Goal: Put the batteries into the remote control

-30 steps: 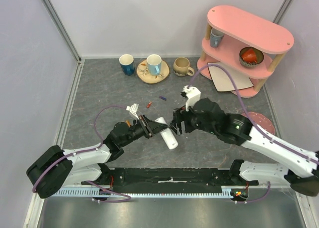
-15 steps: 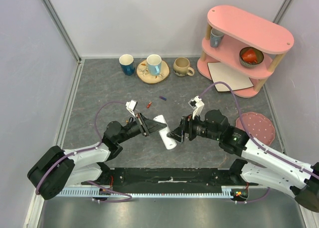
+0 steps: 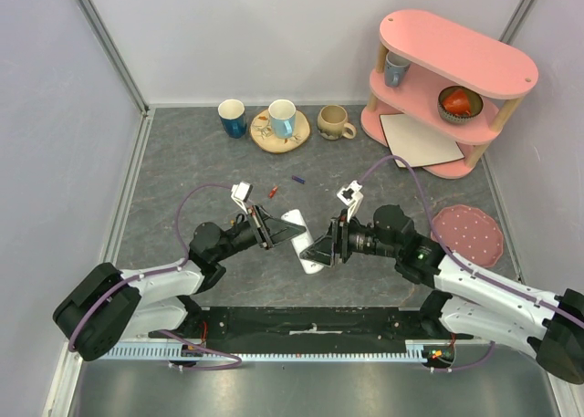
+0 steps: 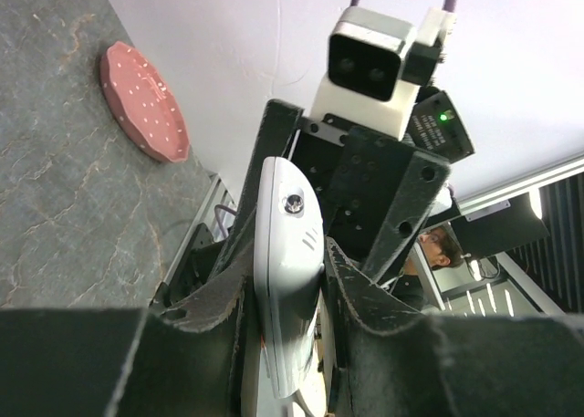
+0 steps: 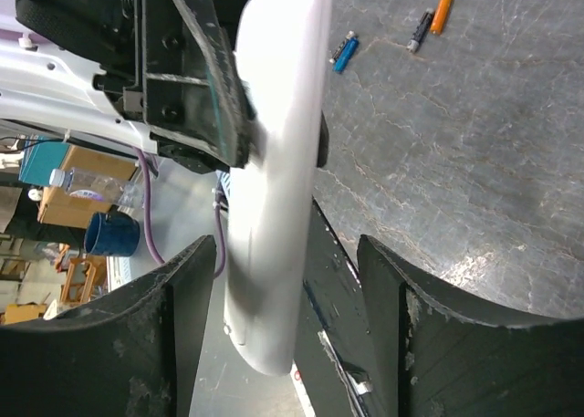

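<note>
Item 1. Remote control [image 3: 302,241]: white and slim. We log it raised off the counter [image 3: 182,161] between the two arms, near the front middle. It sits edge-on in both wrist views.

Item 2. Left hand [image 3: 271,230]: clamped on the remote control, one finger [image 4: 214,294] pressed to each long side, as we see in the left wrist view.

Item 3. Right hand [image 5: 290,253]: fingers [image 5: 178,330] apart. They straddle the free end of the remote control, and we see a gap on either side.

Item 4. Batteries, loose on the counter beyond the remote control: an orange battery [image 5: 442,9], a dark battery [image 5: 420,31] just beside it, and a blue battery [image 5: 344,52] a little apart.

Item 5. Back of the counter: a blue cup [image 3: 232,118], a pale mug [image 3: 282,118] on a wooden coaster [image 3: 270,139], and a beige mug [image 3: 335,122].

Item 6. Pink shelf [image 3: 456,47] at the far right, with a white card [image 3: 420,140] on its lowest level.

Item 7. Dotted pink plate [image 3: 467,234], flat on the counter behind the right arm.
</note>
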